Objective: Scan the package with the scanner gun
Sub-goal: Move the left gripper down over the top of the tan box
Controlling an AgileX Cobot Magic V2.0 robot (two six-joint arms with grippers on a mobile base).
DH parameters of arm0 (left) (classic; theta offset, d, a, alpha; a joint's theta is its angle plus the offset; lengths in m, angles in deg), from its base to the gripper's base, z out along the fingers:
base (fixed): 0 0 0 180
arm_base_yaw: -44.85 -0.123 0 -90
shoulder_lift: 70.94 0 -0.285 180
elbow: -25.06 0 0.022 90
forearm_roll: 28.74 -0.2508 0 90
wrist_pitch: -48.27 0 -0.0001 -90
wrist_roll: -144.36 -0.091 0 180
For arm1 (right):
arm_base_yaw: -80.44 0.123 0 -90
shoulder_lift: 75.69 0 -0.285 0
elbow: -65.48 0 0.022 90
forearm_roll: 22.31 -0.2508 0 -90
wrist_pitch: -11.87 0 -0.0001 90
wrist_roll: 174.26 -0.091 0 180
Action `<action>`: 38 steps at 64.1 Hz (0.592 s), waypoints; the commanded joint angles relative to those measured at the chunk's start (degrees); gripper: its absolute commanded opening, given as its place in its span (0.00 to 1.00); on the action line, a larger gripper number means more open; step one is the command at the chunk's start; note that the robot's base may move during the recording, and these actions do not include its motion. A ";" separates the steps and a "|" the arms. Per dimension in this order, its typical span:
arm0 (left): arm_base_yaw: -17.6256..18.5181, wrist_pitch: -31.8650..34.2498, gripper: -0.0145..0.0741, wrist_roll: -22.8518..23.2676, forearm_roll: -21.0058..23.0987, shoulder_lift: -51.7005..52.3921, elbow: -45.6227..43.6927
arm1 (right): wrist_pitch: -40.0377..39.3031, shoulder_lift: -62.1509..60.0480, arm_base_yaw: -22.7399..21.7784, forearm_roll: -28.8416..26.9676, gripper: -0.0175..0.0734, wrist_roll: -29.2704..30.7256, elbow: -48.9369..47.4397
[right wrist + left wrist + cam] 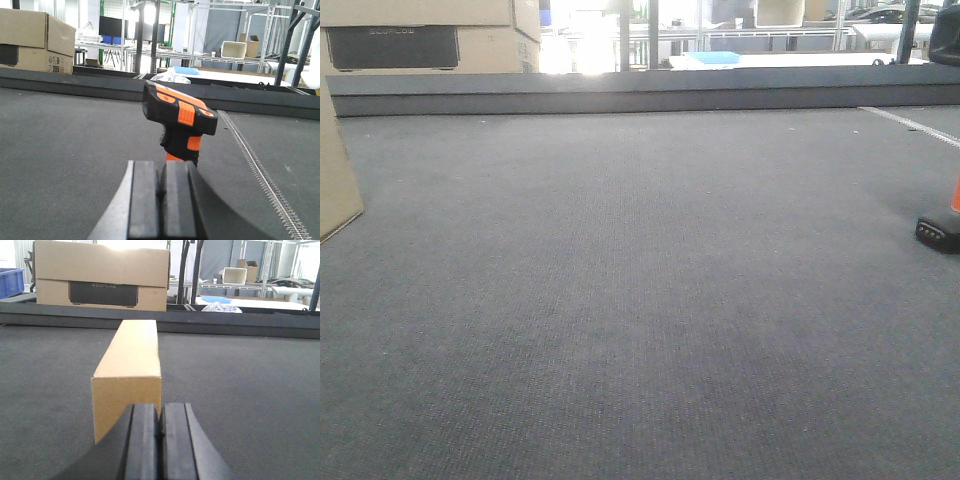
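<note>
Facing the package (127,375) end-on, the left gripper (160,412) had its two black fingers (142,440) pressed flat together, with no gap and nothing held between them. The package was a long, narrow box of plain brown cardboard. It lay flat on the grey carpeted work surface (640,300), with its long axis running away from the left wrist camera. Its near end stood just beyond the fingertips; contact between the two could not be confirmed from this view.

The right gripper (161,172) was likewise closed on itself, gripping nothing. The scanner gun (180,117) stood upright on the surface directly past the right fingertips. Its black head, marked with orange panels, was tilted and pointed toward the left of the right wrist view. The lower handle was hidden behind the fingers, so the gap between gripper and scanner gun could not be judged. In the front-facing view only the black base, a strip of orange handle and part of the black head showed, at the right edge.

A white stitched seam (255,165) ran along the surface to the right of the scanner gun. A raised dark ledge (620,95) bordered the far side of the surface. Beyond the ledge sat a large brown carton (100,275) with a dark printed panel, in line with the package
</note>
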 commanded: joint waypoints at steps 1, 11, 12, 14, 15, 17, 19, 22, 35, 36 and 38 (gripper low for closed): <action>0.28 0.97 0.04 0.25 0.01 0.20 -0.12 | -1.02 -0.16 0.05 0.29 0.01 0.09 0.04; 0.28 0.97 0.04 0.25 0.01 0.20 -0.12 | -1.02 -0.16 0.05 0.29 0.01 0.09 0.04; 0.28 0.97 0.04 0.25 0.01 0.20 -0.12 | -1.02 -0.16 0.05 0.29 0.01 0.09 0.04; 0.28 0.97 0.04 0.25 0.01 0.20 -0.12 | -1.02 -0.16 0.05 0.29 0.01 0.09 0.04; 0.28 0.97 0.04 0.25 0.01 0.20 -0.12 | -1.02 -0.16 0.05 0.29 0.01 0.09 0.04; 0.28 0.97 0.04 0.25 0.01 0.20 -0.12 | -1.02 -0.16 0.05 0.29 0.01 0.09 0.04; 0.28 0.97 0.04 0.25 0.01 0.20 -0.12 | -1.02 -0.16 0.05 0.29 0.01 0.09 0.04; 0.28 0.97 0.04 0.25 0.01 0.20 -0.12 | -1.02 -0.16 0.05 0.29 0.01 0.09 0.04; 0.28 0.97 0.04 0.25 0.01 0.20 -0.12 | -1.02 -0.16 0.05 0.29 0.01 0.09 0.04; 0.28 0.97 0.04 0.25 0.01 0.20 -0.12 | -1.02 -0.16 0.05 0.29 0.01 0.09 0.04; 0.28 0.97 0.04 0.25 0.01 0.20 -0.12 | -1.02 -0.16 0.05 0.29 0.01 0.09 0.04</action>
